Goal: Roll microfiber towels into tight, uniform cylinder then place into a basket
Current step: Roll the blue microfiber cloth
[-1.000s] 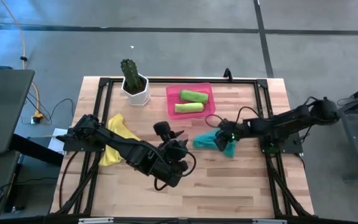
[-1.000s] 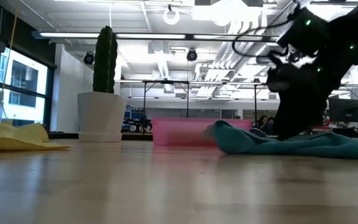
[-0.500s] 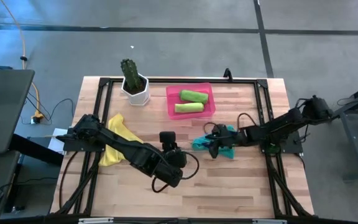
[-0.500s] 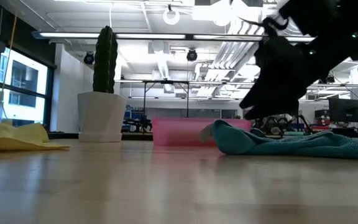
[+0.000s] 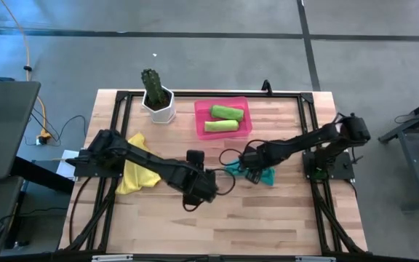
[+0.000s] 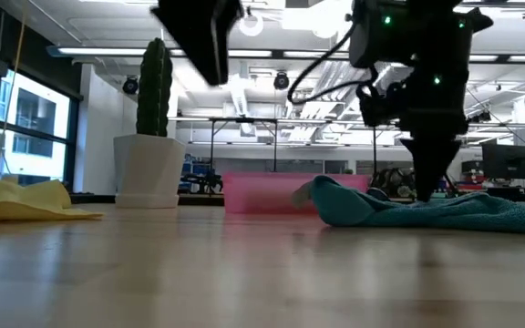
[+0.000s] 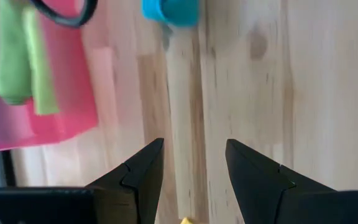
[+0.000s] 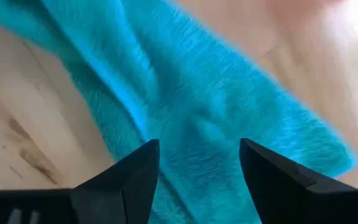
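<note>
The teal microfiber towel (image 5: 257,172) lies crumpled and unrolled on the tabletop just in front of the pink basket (image 5: 201,116), a little right of centre; the basket sits against the far edge and already holds two lime-green rolled towels (image 5: 224,119) side by side; the yellow towel (image 5: 138,169) lies loose near the left edge, partly under the left arm, with the cactus in its white pot (image 5: 157,97) at the far edge beside the basket.

The right gripper (image 8: 197,180) stands directly over the teal towel, its tips down at the cloth, jaws about half open and gripping nothing; the left gripper (image 7: 191,180) hovers above bare wood near the tabletop's centre, jaws only part open and empty, the towel's near end just ahead of it.

The cloth looks light, soft and limp, with a napped surface that should cling rather than slip; it will sag and bunch if pinched in the middle. Better to take it at an edge or corner and spread it flat before rolling.
</note>
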Controlling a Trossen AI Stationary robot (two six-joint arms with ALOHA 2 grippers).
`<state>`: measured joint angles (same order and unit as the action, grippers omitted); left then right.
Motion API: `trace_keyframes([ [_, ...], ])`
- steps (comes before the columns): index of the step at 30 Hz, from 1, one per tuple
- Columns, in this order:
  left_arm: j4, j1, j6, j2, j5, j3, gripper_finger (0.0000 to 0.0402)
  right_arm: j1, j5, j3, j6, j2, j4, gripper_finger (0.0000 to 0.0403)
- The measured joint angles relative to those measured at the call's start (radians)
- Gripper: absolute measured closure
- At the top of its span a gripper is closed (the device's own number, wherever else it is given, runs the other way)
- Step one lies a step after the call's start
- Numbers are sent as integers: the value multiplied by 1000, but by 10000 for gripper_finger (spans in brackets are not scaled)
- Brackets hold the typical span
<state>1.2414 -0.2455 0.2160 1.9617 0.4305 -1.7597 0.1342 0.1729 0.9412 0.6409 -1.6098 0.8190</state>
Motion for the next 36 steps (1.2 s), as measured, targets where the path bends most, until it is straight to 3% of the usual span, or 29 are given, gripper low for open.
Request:
trace_keyframes([
  [6,-3,48,-45,0,-66,63,241,-4,-32,-67,-18,-42,-92,188],
  [14,121,44,-29,-82,-117,83,241,-3,-83,-155,-69,-71,-618,188],
  [18,213,21,48,-182,-119,83,241,-3,-126,-161,-143,-90,-785,188],
  [27,254,-154,157,-458,-146,83,241,-3,-220,-64,-275,-47,-786,188],
  [30,271,-245,242,-555,-3,83,241,-3,-232,-25,-313,-39,-745,188],
  [33,271,-326,404,-647,301,110,241,-3,-235,10,-352,-40,-703,188],
  [36,257,-385,555,-744,551,231,241,-3,-235,23,-362,-39,-655,188],
])
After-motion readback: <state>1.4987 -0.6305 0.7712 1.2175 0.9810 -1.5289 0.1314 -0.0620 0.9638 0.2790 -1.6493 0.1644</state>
